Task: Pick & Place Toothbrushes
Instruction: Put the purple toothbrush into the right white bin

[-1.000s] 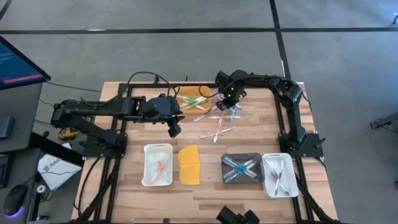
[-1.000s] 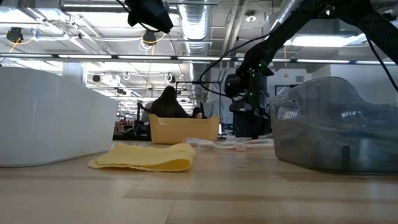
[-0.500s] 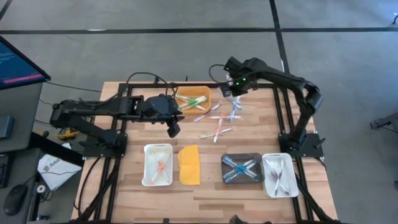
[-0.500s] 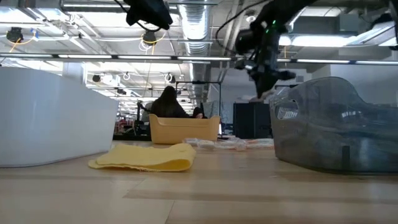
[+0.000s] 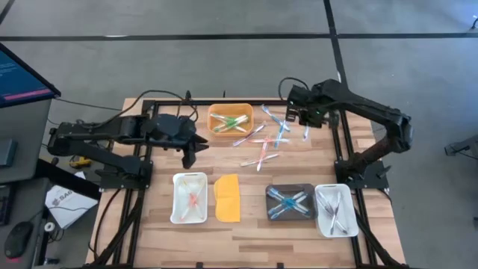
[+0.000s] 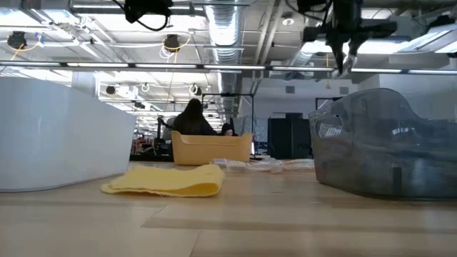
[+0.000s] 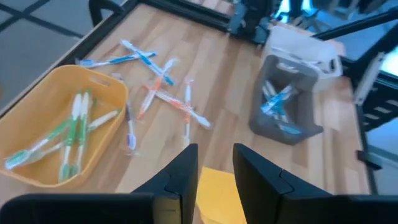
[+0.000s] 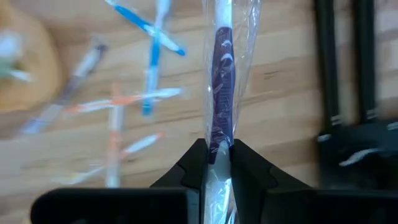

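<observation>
My right gripper (image 5: 305,122) hangs high over the table's far right part, shut on a purple toothbrush (image 8: 221,68) in a clear wrapper. Several loose toothbrushes (image 5: 261,143), orange, blue and white, lie crossed on the wood at the far middle. Green ones lie in the yellow tray (image 5: 230,119), blue ones in the grey tray (image 5: 290,202). My left gripper (image 5: 188,155) hovers left of the yellow tray, open, with nothing between its fingers (image 7: 183,171). My right gripper pinches the wrapped toothbrush near its middle (image 8: 217,144) between its two fingers. The fingers come from above, pointing down. The toothbrush lies about level (image 6: 348,58), across the fingers, lifted clear of the table.
A white tray (image 5: 190,198) with orange toothbrushes and a flat yellow cloth (image 5: 228,198) lie near the front left. Another white tray (image 5: 334,211) stands at the front right beside the grey one. Dark frame rails run along the table's sides.
My right gripper has risen from the loose pile, gone toward the table's right edge and rolled about, carrying the wrapped toothbrush up clear of the wood. My left gripper has drawn back toward the table's left edge.
</observation>
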`<move>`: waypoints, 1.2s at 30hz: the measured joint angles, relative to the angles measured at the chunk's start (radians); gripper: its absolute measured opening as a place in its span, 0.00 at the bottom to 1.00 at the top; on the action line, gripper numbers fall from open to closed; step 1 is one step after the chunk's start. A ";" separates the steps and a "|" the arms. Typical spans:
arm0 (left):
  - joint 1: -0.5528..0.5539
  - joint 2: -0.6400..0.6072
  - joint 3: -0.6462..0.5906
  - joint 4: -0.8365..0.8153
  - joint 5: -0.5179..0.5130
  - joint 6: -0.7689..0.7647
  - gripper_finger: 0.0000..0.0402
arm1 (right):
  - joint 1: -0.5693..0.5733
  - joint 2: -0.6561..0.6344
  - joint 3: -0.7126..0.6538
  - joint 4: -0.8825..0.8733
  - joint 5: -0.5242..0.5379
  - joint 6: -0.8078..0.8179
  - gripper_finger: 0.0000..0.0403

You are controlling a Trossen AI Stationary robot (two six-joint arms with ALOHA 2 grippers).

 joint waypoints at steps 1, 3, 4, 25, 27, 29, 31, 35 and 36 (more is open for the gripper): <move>0.000 -0.018 -0.012 0.002 0.010 0.000 0.24 | 0.024 -0.022 -0.013 0.005 0.000 0.054 0.10; 0.000 -0.050 -0.031 -0.005 0.029 -0.004 0.24 | 0.075 -0.061 -0.037 -0.005 0.000 0.162 0.10; 0.000 -0.068 -0.040 0.000 0.041 -0.007 0.24 | 0.106 -0.080 -0.054 -0.002 0.001 0.216 0.10; 0.000 -0.221 -0.088 -0.019 0.194 -0.037 0.24 | 0.756 -0.140 -0.343 -0.002 -0.417 0.910 0.10; 0.000 -0.221 -0.088 -0.020 0.198 -0.037 0.24 | 0.800 -0.133 -0.342 -0.002 -0.477 0.925 0.10; 0.000 -0.221 -0.088 -0.020 0.198 -0.037 0.24 | 0.836 -0.108 -0.343 -0.003 -0.518 0.933 0.10; 0.000 -0.221 -0.088 -0.020 0.198 -0.037 0.24 | 0.869 -0.085 -0.346 0.003 -0.556 0.937 0.10; -0.013 -0.221 -0.088 -0.030 0.205 -0.037 0.24 | 0.921 -0.040 -0.370 0.002 -0.605 0.948 0.10; -0.019 -0.221 -0.088 -0.031 0.206 -0.037 0.24 | 0.929 -0.027 -0.375 -0.002 -0.613 0.949 0.10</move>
